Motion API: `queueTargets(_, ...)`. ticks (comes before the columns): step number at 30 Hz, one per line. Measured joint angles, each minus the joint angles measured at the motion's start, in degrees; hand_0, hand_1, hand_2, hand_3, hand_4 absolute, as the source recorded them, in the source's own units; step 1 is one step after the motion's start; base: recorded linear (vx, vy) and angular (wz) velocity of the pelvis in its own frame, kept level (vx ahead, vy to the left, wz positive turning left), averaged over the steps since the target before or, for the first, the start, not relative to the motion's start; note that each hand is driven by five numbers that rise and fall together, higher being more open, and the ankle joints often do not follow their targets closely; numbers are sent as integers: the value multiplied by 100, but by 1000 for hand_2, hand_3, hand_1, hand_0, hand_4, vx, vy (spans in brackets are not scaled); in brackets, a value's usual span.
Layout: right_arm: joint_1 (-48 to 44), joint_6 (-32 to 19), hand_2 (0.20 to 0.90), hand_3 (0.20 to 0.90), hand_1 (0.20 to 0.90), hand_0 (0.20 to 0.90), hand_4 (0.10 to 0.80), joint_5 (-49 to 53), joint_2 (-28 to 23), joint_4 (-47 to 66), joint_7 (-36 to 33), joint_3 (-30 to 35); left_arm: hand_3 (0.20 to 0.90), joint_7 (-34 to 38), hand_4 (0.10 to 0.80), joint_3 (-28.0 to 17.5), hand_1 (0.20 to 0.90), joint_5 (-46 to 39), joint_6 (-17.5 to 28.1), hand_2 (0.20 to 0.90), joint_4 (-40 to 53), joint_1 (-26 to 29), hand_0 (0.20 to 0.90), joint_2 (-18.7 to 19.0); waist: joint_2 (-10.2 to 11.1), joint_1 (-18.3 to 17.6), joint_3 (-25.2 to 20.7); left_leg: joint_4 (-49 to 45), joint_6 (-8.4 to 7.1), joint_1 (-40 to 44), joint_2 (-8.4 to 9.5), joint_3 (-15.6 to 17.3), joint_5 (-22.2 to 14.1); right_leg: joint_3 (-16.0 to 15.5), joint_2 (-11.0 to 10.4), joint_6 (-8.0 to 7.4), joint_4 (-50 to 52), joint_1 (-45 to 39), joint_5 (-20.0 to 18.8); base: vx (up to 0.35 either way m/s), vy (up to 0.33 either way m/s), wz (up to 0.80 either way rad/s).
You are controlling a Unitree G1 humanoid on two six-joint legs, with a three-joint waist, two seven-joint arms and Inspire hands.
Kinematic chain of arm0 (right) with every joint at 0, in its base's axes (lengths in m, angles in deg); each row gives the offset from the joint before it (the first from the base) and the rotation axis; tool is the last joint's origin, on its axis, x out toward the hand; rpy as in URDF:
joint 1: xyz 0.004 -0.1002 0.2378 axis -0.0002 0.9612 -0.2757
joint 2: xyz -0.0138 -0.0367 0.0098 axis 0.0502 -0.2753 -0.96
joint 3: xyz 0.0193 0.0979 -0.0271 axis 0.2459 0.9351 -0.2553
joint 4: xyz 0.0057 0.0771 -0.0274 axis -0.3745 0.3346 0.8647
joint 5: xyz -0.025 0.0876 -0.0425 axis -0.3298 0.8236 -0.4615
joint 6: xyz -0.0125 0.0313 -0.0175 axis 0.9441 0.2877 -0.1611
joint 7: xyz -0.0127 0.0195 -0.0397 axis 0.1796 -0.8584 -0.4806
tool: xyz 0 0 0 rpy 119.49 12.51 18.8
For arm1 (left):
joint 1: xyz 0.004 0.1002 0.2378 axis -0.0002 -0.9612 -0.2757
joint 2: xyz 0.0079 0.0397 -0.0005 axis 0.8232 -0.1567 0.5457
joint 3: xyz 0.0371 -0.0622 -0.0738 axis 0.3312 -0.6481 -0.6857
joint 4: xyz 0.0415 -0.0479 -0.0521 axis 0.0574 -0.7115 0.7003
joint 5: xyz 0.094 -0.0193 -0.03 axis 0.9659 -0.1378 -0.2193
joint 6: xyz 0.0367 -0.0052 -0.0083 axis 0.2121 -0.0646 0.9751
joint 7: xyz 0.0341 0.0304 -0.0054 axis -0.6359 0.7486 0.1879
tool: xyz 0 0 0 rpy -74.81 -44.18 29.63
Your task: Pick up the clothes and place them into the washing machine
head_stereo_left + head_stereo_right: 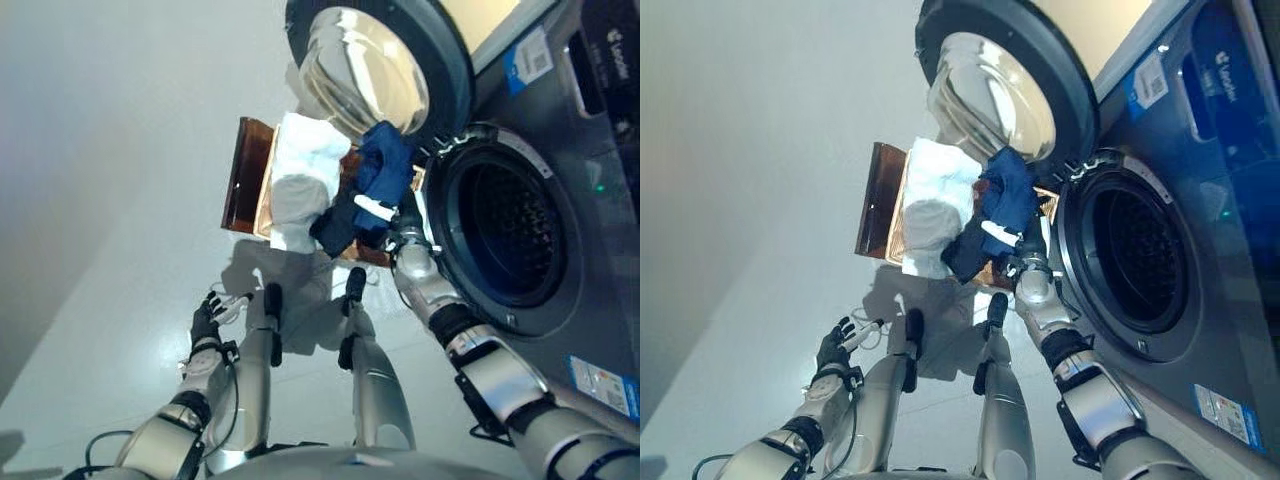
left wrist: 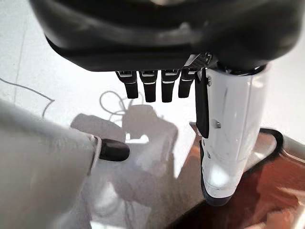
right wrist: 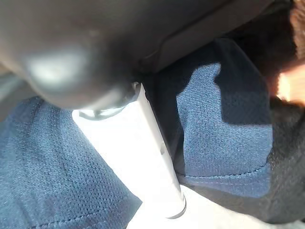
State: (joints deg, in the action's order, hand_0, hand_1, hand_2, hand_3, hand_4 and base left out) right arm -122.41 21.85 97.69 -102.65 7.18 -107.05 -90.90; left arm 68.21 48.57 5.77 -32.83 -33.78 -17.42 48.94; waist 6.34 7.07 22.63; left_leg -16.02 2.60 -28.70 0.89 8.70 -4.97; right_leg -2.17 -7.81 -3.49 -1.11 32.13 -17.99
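Observation:
A navy blue garment (image 1: 385,172) hangs lifted above a brown basket (image 1: 242,175), just left of the washing machine's round opening (image 1: 510,235). My right hand (image 1: 397,228) is shut on it from below, the white thumb cover pressed into the cloth. Up close, the right wrist view shows the navy mesh cloth (image 3: 224,124) wrapped round the thumb (image 3: 152,143). White clothes (image 1: 305,170) lie piled in the basket. Low at the left, my left hand (image 1: 207,320) is open over the floor and holds nothing; its fingers (image 2: 152,86) hang relaxed.
The washer door (image 1: 365,65) stands swung open above the basket, its glass bowl facing me. The grey washer front (image 1: 600,330) fills the right side. Pale floor (image 1: 120,200) spreads to the left of the basket.

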Motion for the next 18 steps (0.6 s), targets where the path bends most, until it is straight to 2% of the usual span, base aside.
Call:
queueTargets(3,209,-34,200,200,200,200,300,479,59,15,111,90,900,-6,800,-4,900,-1,-10,900,-19,-5,900,-13,-2,-15,-4,-73,34,30,1,67,-26,3,-9,-67,14,-3,-139,22,4,-16)
queueTargets(4,330,-47,200,200,200,200,300,723,108,15,150,139,900,-16,800,-6,900,-2,-13,900,-24,-8,900,-15,3,-38,-9,-99,40,22,1,86,-50,1,-46,-177,-6,-28,-104,0,0,0)
queueTargets(5,419,-63,200,200,200,200,300,870,113,11,183,179,900,-31,800,-14,900,-2,-21,900,-26,-17,900,-30,-8,-51,-23,-130,30,21,49,99,-58,-22,-80,-262,-98,-88,215,37,15,-25)
queueTargets(6,431,-63,200,200,200,200,300,1098,189,-18,233,213,900,-60,800,-61,900,-2,-24,900,-25,-100,900,-64,-144,-16,-95,34,100,22,-172,133,75,-162,13,-630,-104,-28,986,30,7,-42)
queueTargets(7,442,-63,200,200,200,200,300,1200,235,-19,238,217,900,-76,800,-134,900,-3,-43,900,-28,-150,900,-95,-236,4,-142,135,125,13,-320,189,126,-213,114,-473,95,50,1104,30,8,-62)
queueTargets(8,513,-66,200,200,200,200,300,1421,339,-33,313,277,900,-82,800,-168,900,-4,-81,900,-27,-248,900,-90,-341,3,-241,353,66,49,-455,184,217,-227,209,-342,630,85,1037,38,10,-20)
queueTargets(9,634,-106,200,200,200,200,300,1592,418,-44,336,330,900,-119,800,-164,900,-4,-128,900,-33,-329,900,-56,-275,-11,-329,537,5,130,-363,150,351,-236,125,-326,796,-150,1043,32,15,6)
queueTargets(10,694,-153,200,200,200,200,300,1708,436,-56,348,337,900,-131,800,-157,900,-3,-130,900,-50,-365,900,-65,-209,-4,-379,587,-32,150,-251,147,406,-150,86,-134,572,-307,1090,23,17,9)
queueTargets(11,641,-208,200,200,200,200,300,2007,454,-66,452,343,900,-131,800,-155,900,-7,-130,900,-96,-391,900,-103,-260,23,-387,709,1,164,-239,112,524,-147,113,-39,321,-369,864,27,21,-4)
queueTargets(14,604,-297,200,200,200,200,300,2389,510,-78,605,452,900,-133,800,-155,900,-11,-157,900,-155,-392,900,-140,-287,7,-394,960,-7,213,-186,117,680,-88,111,-28,79,-377,671,28,15,-14)
queueTargets(18,591,-522,200,200,200,200,300,2941,666,-374,599,838,900,-204,800,-141,900,-20,-163,900,-147,-377,900,-163,-302,16,-399,1107,-41,320,-152,153,736,-29,89,-40,65,-389,650,11,3,-4)
